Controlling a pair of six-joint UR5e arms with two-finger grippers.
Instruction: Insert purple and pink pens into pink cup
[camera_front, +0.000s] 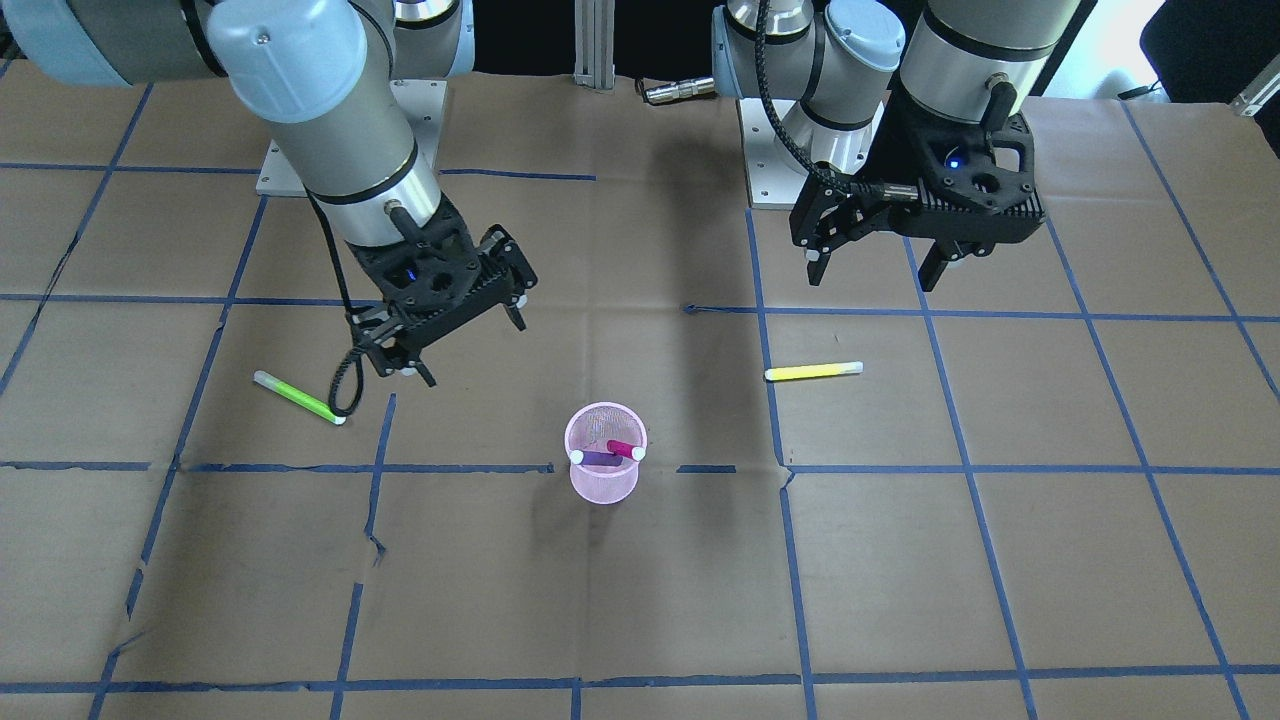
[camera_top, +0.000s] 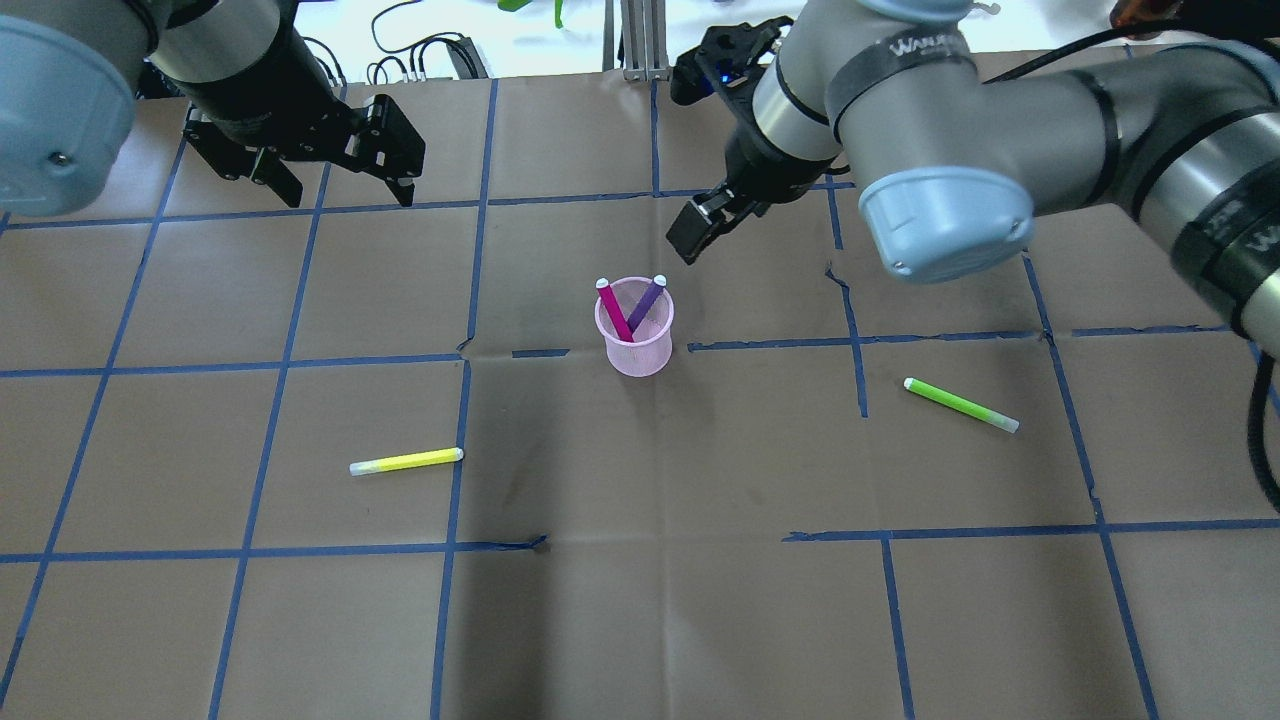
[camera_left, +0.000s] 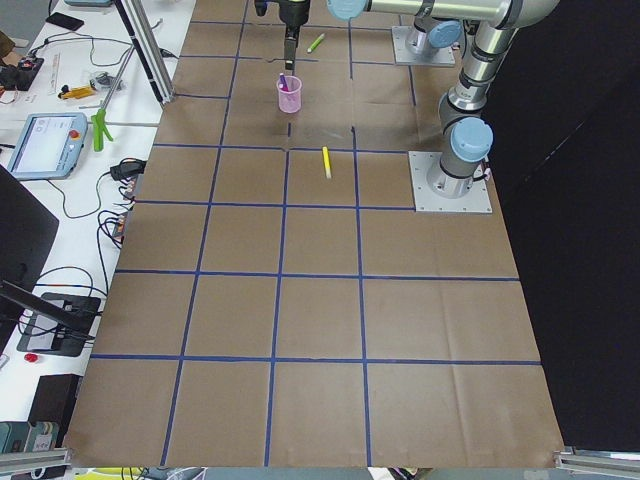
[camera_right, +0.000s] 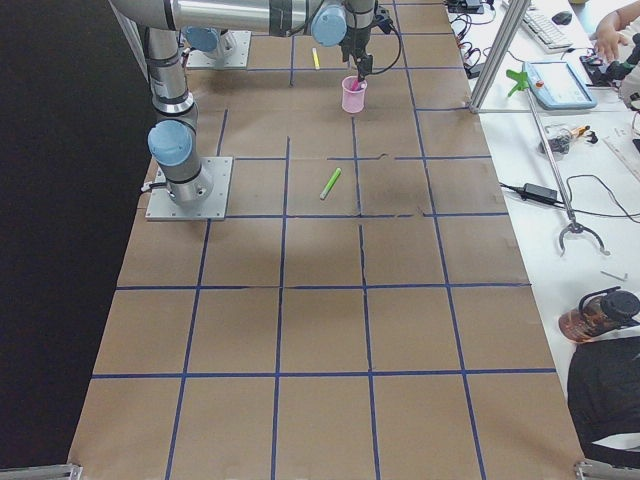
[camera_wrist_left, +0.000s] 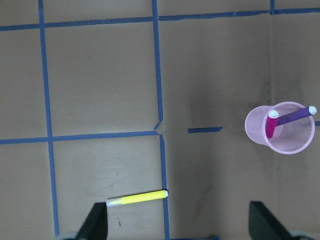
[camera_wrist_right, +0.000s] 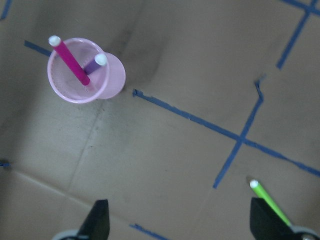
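**A:** Overhead exterior view is the one to go by. Your pink cup (camera_top: 640, 352) stands upright near the middle of the table, with the pink pen (camera_top: 615, 310) and the purple pen (camera_top: 648, 298) both down inside it. Which arm do you make nearer?

**B:** The right one, easily. Your right gripper (camera_front: 462, 340) hangs raised a little to the robot's right of the cup. I can't tell if it's also nearer or farther from the base, because the two fixed views disagree. The left gripper (camera_top: 345, 190) is well apart on the other side, and from its wrist camera the cup sits right at the edge of frame.

**A:** Anything in either one?

**B:** Nope. Both have their jaws spread wide, and the wrist views show nothing held between the fingertips.

**A:** And how do the pens lie?

**B:** Neither is vertical. They cross low in the cup and splay into a V, pink toward the robot's left and purple toward its right. The white caps poke over the rim on the side away from the base.

**A:** So you'd call it done?

**B:** I would. If you back the right arm off, those caps are what's closest to it, so I'd lift clear rather than sweep across the cup.
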